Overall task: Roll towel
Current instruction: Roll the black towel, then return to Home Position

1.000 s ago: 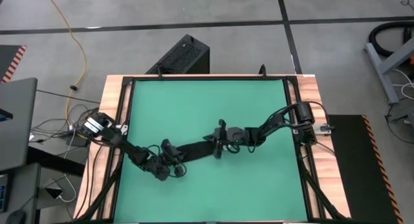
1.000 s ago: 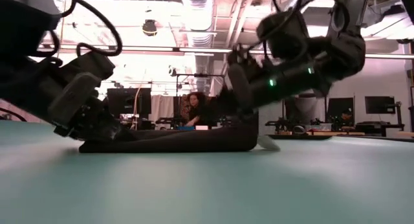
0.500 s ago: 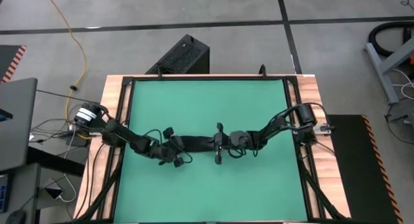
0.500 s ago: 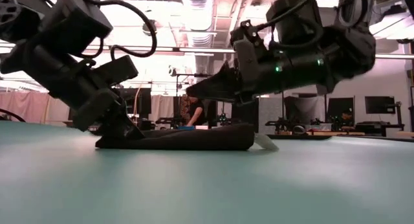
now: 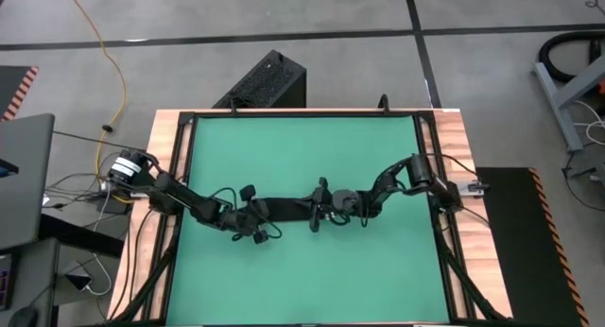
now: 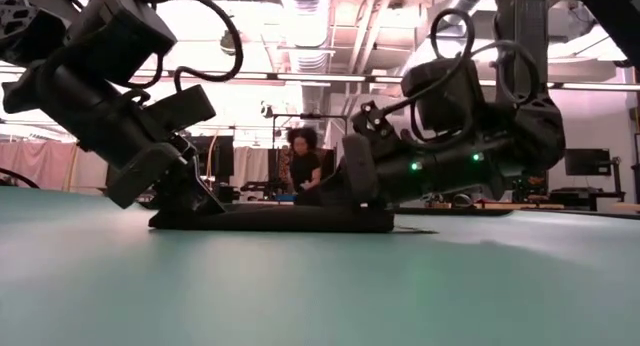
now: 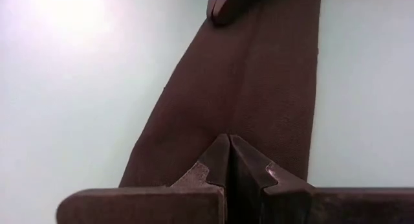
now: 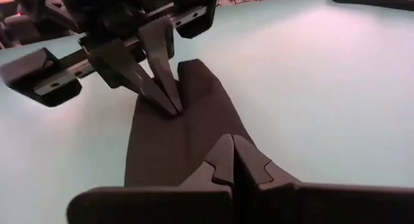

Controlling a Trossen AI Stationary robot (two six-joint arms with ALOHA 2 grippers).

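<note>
A plain black soft cloth towel (image 5: 284, 210) lay folded into a long narrow strip across the middle of the green-topped bench (image 5: 302, 147), running from about nine o'clock toward three o'clock. In the low view the towel (image 6: 275, 218) sat flat on the surface as a low dark band.

The left gripper (image 5: 253, 216) rested at the strip's nine o'clock end, its arm reaching in from the bench's nine o'clock edge. In the left wrist view its fingers (image 7: 213, 166) were pressed fully together with their tips on the cloth (image 7: 246, 94); whether any fabric was pinched between them could not be told.

The right gripper (image 5: 321, 212) rested at the strip's three o'clock end, its arm coming in from the bench's three o'clock edge. Its fingers (image 8: 220, 162) were likewise closed tight against each other, tips down on the towel (image 8: 174, 133); a grip on the cloth could not be confirmed. That same view showed the left gripper (image 8: 169, 101) at the far end of the strip, touching it.

Beyond the bench, a person (image 6: 303, 166) stood in the room behind.
</note>
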